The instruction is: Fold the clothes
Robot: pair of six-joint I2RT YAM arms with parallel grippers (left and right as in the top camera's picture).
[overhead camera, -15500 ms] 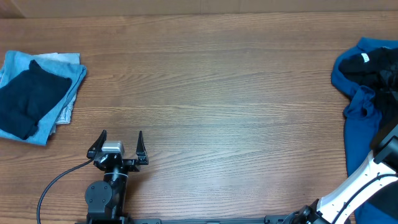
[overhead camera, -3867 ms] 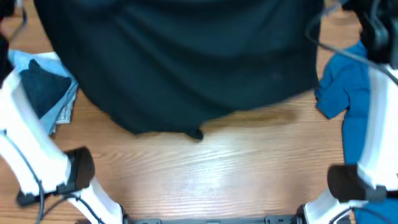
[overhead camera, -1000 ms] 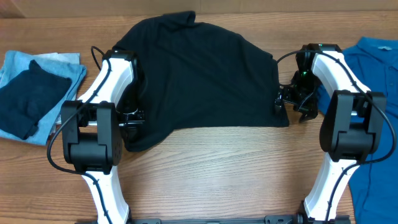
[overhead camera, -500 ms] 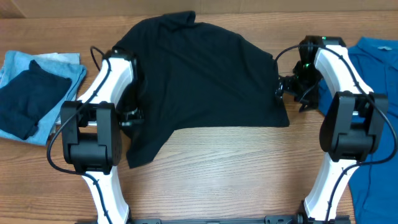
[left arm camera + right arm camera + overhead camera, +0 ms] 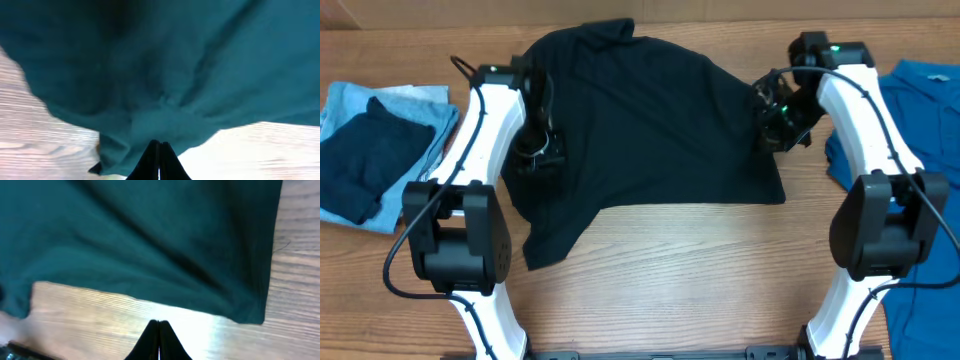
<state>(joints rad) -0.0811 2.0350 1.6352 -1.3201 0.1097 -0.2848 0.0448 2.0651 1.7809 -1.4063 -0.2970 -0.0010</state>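
I see black shirt [image 5: 650, 120] spread on table [image 5: 700, 270] | left gripper [image 5: 159, 146] jaws together | right gripper [image 5: 158, 325] jaws together

Wooden table [image 5: 700, 280] in view, black shirt [image 5: 650, 120] spread flat between left fingers [image 5: 151, 164] and right fingers [image 5: 150, 344], blue shirt [image 5: 935, 110] lying beyond the right fingers, folded pile [image 5: 370, 150] beyond the left.

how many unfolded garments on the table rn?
2: the black shirt spread out at centre, and the blue shirt at the right edge, partly cut off by the frame; more could be hidden beneath.
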